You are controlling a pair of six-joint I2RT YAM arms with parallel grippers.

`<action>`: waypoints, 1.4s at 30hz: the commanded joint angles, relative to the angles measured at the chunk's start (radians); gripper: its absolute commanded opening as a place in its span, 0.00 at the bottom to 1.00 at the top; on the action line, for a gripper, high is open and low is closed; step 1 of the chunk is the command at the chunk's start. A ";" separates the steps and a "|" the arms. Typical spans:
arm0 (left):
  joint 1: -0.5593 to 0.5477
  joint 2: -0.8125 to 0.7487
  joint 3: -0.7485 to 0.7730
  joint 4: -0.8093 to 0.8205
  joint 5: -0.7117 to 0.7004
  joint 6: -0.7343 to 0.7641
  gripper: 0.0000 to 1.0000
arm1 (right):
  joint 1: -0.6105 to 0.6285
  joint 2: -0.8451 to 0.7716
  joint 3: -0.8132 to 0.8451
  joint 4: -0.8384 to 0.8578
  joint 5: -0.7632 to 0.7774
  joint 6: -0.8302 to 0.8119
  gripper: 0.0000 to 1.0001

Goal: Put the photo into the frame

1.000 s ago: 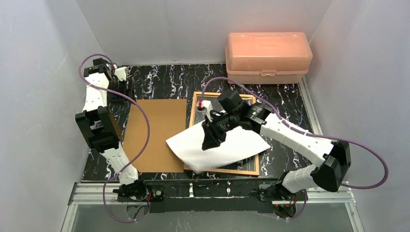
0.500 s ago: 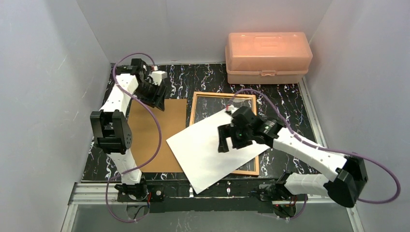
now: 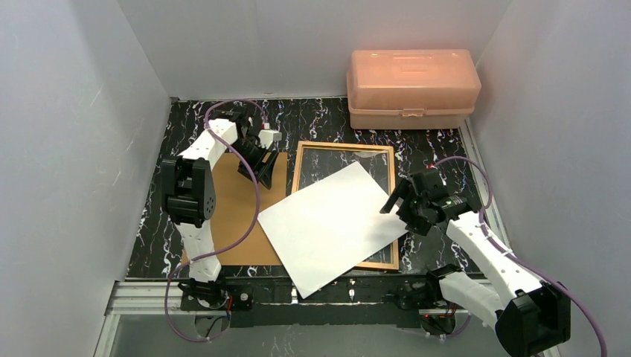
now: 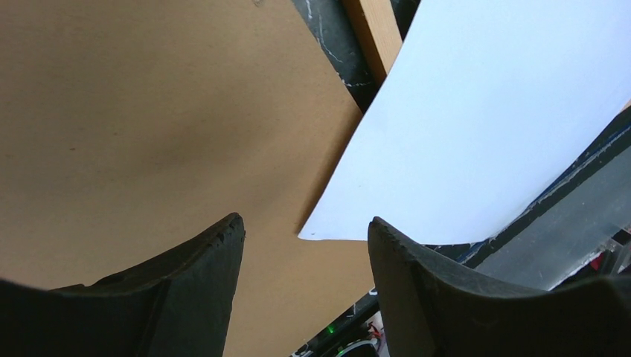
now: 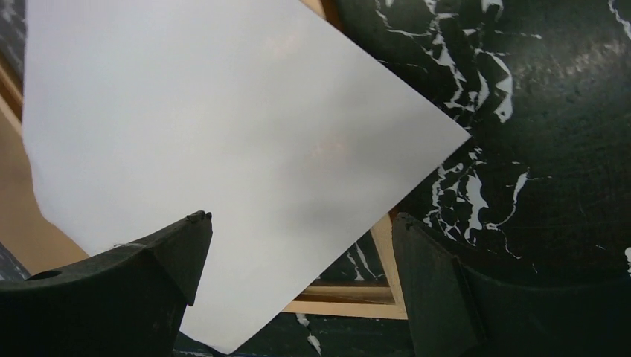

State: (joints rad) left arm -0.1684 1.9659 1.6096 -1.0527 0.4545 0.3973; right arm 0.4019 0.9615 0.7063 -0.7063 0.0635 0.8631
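Note:
The photo (image 3: 327, 223) lies white side up and skewed, its upper part over the frame (image 3: 346, 146) and its left corner on the brown backing board (image 3: 231, 216). My right gripper (image 3: 393, 202) hovers open just off the sheet's right corner. From the right wrist, the photo (image 5: 223, 111) fills the upper left, the frame's rail (image 5: 350, 308) shows below it, and nothing sits between the right gripper's (image 5: 301, 217) jaws. My left gripper (image 3: 262, 172) is open above the board's far right corner. From the left wrist, the left gripper (image 4: 305, 219) looks down on the photo's corner (image 4: 491, 126).
A pink plastic box (image 3: 411, 88) stands at the back right against the wall. The backing board (image 4: 149, 111) lies flat left of the frame on the black marbled tabletop (image 3: 446, 160). White walls close in on the left, right and back.
My right gripper opened, let go of the photo and drew back to the right; the sheet dropped flat. The left arm swung right, over the backing board.

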 commanded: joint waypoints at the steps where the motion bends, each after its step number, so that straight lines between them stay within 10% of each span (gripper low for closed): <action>1: -0.019 -0.029 -0.041 -0.024 0.029 0.031 0.59 | -0.056 -0.026 -0.078 -0.016 0.001 0.090 0.99; 25: -0.064 -0.015 -0.110 0.002 0.021 0.017 0.53 | -0.190 -0.190 -0.372 0.424 -0.103 0.107 0.98; 42: -0.101 -0.003 -0.187 0.047 0.014 0.001 0.43 | -0.193 -0.116 -0.325 0.634 -0.162 0.070 0.70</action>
State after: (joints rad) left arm -0.2642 1.9659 1.4456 -1.0023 0.4622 0.4034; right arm 0.2153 0.8284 0.3206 -0.1604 -0.0738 0.9596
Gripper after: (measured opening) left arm 0.441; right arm 0.735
